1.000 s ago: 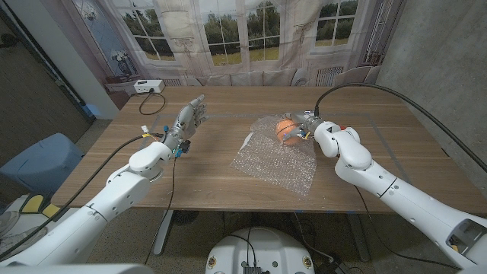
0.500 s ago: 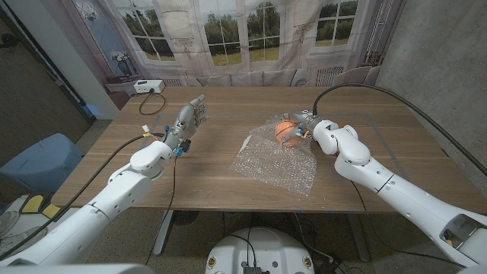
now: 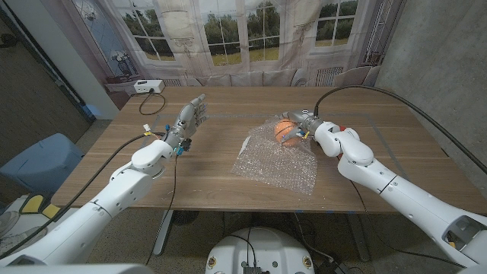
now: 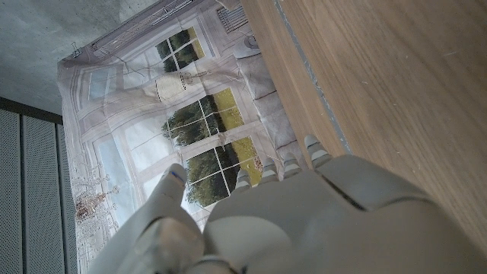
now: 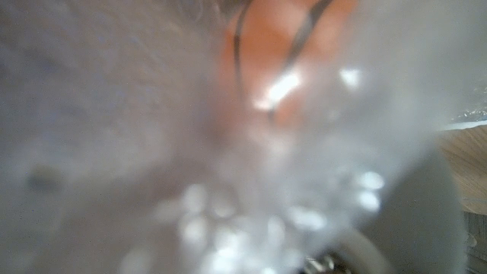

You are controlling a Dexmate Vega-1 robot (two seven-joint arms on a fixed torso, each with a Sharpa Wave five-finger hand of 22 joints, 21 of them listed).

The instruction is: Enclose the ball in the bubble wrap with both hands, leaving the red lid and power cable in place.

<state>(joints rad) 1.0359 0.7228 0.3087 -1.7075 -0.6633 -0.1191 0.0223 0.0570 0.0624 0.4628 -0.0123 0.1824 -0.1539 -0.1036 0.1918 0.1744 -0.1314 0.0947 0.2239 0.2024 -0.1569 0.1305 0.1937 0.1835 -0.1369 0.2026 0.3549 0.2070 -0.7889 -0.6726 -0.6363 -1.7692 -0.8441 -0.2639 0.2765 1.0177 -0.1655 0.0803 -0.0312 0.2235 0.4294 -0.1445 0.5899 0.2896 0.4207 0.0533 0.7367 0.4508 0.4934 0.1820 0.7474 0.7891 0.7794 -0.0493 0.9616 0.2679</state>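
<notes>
The right hand (image 3: 306, 126), gripping bubble wrap (image 3: 275, 163), has drawn it further over the orange ball (image 3: 286, 130) (mid-table, half covered), while the left hand (image 3: 190, 118) waits open, well apart.

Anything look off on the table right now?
Only the right hand is at the orange ball on the clear bubble wrap. The left hand hovers well apart, fingers extended. Wrap lies rumpled, skewed on the wooden table.

Head view high over table (image 3: 213, 171); right wrist pressed against bubble wrap (image 5: 152, 152)
</notes>
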